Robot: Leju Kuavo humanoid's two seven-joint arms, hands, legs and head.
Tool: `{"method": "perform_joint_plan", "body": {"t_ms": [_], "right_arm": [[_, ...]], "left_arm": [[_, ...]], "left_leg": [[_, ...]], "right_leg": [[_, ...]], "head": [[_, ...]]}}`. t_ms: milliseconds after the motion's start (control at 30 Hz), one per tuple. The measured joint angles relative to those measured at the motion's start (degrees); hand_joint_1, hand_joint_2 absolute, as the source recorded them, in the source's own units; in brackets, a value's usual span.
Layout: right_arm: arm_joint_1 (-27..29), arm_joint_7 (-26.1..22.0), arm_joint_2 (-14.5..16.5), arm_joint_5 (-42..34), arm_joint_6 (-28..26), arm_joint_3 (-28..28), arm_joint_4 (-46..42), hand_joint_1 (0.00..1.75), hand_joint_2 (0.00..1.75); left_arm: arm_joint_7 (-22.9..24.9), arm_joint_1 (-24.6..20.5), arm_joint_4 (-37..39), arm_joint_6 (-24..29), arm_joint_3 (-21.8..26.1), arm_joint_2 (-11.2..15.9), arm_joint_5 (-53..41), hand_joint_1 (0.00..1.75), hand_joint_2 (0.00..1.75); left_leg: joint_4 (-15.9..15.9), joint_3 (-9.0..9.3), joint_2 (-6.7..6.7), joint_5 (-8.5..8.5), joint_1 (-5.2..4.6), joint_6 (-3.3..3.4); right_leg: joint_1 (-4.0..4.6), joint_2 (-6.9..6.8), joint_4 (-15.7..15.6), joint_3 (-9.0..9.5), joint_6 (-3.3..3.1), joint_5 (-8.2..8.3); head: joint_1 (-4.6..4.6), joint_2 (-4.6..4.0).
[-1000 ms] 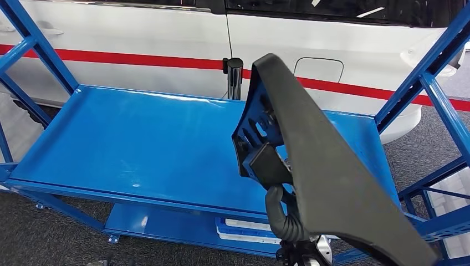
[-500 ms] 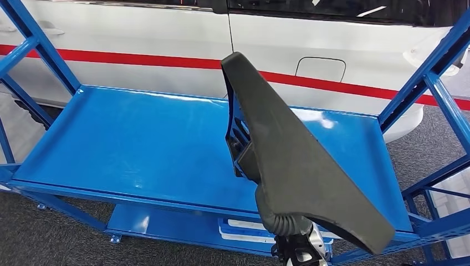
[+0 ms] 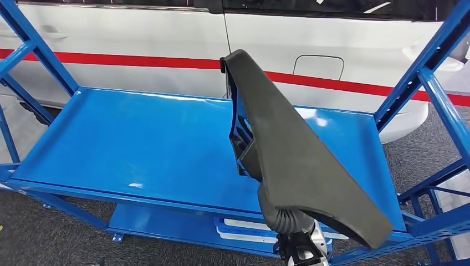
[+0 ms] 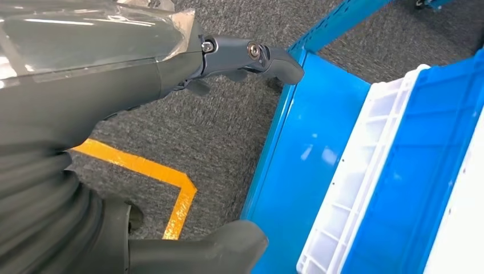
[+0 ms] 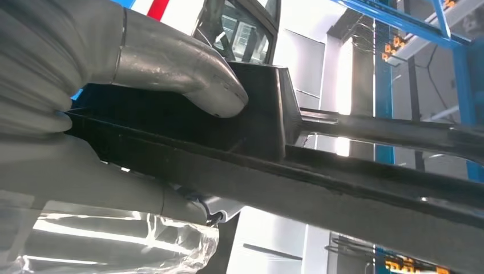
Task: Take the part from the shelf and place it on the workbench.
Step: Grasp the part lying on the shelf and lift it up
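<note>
While the right robot hand [image 5: 142, 114] grips the long black moulded plastic part [image 3: 294, 155], setting it on the blue metal surface [image 3: 138, 144] beneath remains; the left robot hand [image 4: 188, 74] hangs spread

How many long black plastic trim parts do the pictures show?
1. The long black plastic trim part is held by the right hand above the blue metal workbench. More may be hidden.

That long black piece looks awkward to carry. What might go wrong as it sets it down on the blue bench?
The right hand grips the black part at one spot near one end, so the long piece may swing or twist in the grip.

Its far tip rises close in front of the white car; a forward reach might knock it.

Tilted like this, it may land edge-first on the workbench and tip.
</note>
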Motion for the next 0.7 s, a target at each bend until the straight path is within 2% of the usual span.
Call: {"method": "perform_joint_plan", "body": {"t_ms": [33, 67, 167, 200, 233, 267, 333, 367, 400, 467, 533, 567, 600, 667, 700], "right_arm": [[-0.1, 0.0, 0.1, 0.0, 0.0, 0.0, 0.0, 1.75, 1.75], [-0.3, 0.0, 0.1, -0.1, 0.0, 0.0, 0.0, 1.75, 1.75], [-1.4, 0.0, 0.5, -1.3, 0.0, 0.0, 0.4, 1.75, 1.75], [-1.8, -0.2, 0.6, -1.8, 0.0, 0.0, 0.6, 1.75, 1.75], [-2.0, -0.4, 0.7, -2.3, 0.0, 0.0, 0.8, 1.75, 1.75], [-2.1, -0.7, 0.8, -2.7, -0.1, -0.1, 1.0, 1.75, 1.75], [-2.2, -1.4, 0.9, -2.9, -0.3, -0.2, 1.4, 1.75, 1.75], [-2.2, -1.7, 1.0, -3.0, -0.4, -0.2, 1.5, 1.75, 1.75], [-2.3, -1.9, 1.0, -3.0, -0.5, -0.3, 1.6, 1.75, 1.75], [-2.5, -2.0, 1.1, -3.0, -0.7, -0.3, 1.7, 1.75, 1.75], [-2.5, -2.2, 1.1, -3.0, -0.8, -0.4, 1.8, 1.75, 1.75], [-2.6, -2.2, 1.0, -3.0, -0.8, -0.4, 1.9, 1.75, 1.75], [-2.6, -2.2, 1.0, -3.0, -0.9, -0.4, 1.9, 1.75, 1.75], [-2.6, -2.3, 1.0, -2.9, -1.0, -0.4, 2.1, 1.75, 1.75], [-2.5, -2.4, 0.9, -2.9, -1.1, -0.4, 2.2, 1.75, 1.75]], "left_arm": [[0.0, 0.0, 0.0, 0.0, 0.0, 0.0, -0.1, 0.0, 1.75], [0.0, 0.0, 0.0, 0.0, 0.0, 0.0, -0.2, 0.0, 1.75], [0.0, -0.1, 0.1, -0.1, 0.0, -0.1, -0.5, 0.0, 1.75], [0.0, -0.2, 0.1, -0.1, -0.1, -0.1, -0.6, 0.0, 1.75], [0.0, -0.2, 0.1, -0.1, -0.1, -0.1, -0.6, 0.0, 1.75], [0.0, -0.2, 0.2, 0.0, -0.1, -0.1, -0.6, 0.0, 1.75], [0.0, -0.3, 0.2, 0.0, -0.1, -0.1, -0.6, 0.0, 1.75], [0.0, -0.4, 0.2, 0.0, -0.1, -0.1, -0.6, 0.0, 1.75], [0.0, -0.5, 0.2, 0.0, -0.1, -0.1, -0.7, 0.0, 1.75], [0.0, -0.5, 0.2, 0.0, -0.1, -0.1, -0.7, 0.0, 1.75], [0.0, -0.6, 0.2, 0.0, -0.1, -0.2, -0.7, 0.0, 1.75], [0.0, -0.7, 0.2, 0.0, 0.0, -0.3, -0.7, 0.0, 1.75], [0.0, -0.7, 0.2, 0.0, 0.0, -0.3, -0.7, 0.0, 1.75], [0.0, -0.7, 0.2, 0.0, 0.0, -0.3, -0.7, 0.0, 1.75], [0.0, -0.7, 0.2, 0.0, 0.0, -0.3, -0.7, 0.0, 1.75]], "left_leg": [[0.7, -0.36, 0.06, -0.75, 0.19, -0.25], [2.2, -1.02, 0.14, -2.24, 0.36, -0.46], [11.7, -4.47, 0.35, -8.78, 0.5, -0.86], [14.1, -5.09, 0.35, -9.86, 0.5, -0.91], [14.8, -4.83, 0.35, -9.89, 0.5, -0.88], [13.5, -3.49, 0.36, -8.96, 0.5, -0.75], [6.1, 1.59, 0.36, -6.5, 0.45, -0.26], [2.9, 3.71, 0.34, -5.55, 0.29, -0.01], [0.6, 5.03, 0.31, -5.11, 0.06, 0.25], [-0.2, 5.17, 0.29, -4.53, -0.5, 0.79], [-0.9, 4.48, 0.5, -3.47, -0.46, 1.6], [-1.2, 3.93, 0.64, -2.74, -0.35, 2.07], [-1.4, 3.21, 0.76, -1.97, -0.25, 2.39], [-1.4, 1.62, 0.87, -0.72, -0.34, 2.68], [-1.3, 0.74, 0.94, -0.09, -0.36, 2.61]], "right_leg": [[-0.08, -0.03, 0.0, -0.19, -0.51, 0.23], [-0.1, -0.08, -0.1, -0.42, -1.19, 0.54], [0.49, -0.28, -0.1, -1.61, -2.86, 1.45], [0.74, -0.35, -0.1, -2.08, -3.12, 1.78], [0.96, -0.39, -0.1, -2.53, -3.25, 2.13], [1.13, -0.42, -0.1, -2.96, -3.27, 2.49], [1.38, -0.42, -0.1, -3.65, -3.05, 3.21], [1.48, -0.45, -0.1, -3.86, -2.78, 3.58], [1.52, -0.51, -0.1, -3.98, -2.47, 3.91], [1.4, -0.63, -0.2, -4.06, -1.65, 4.61], [1.39, -0.64, 0.2, -4.63, -1.1, 4.57], [1.41, -0.62, 1.2, -5.3, -1.17, 3.4], [1.39, -0.59, 3.4, -6.21, -1.43, 1.3], [1.09, -0.57, 10.0, -8.04, -1.89, -3.64], [0.92, -0.57, 13.2, -8.48, -1.71, -4.99]], "head": [[-0.11, 0.0], [-0.21, -0.01], [-0.42, -0.01], [-0.42, -0.01], [-0.42, -0.01], [-0.42, -0.01], [-0.43, -0.01], [-0.38, -0.01], [-0.32, 0.0], [-0.25, 0.01], [-0.32, 0.01], [-0.18, 0.0], [-0.04, 0.0], [0.27, 0.0], [0.33, 0.01]]}}
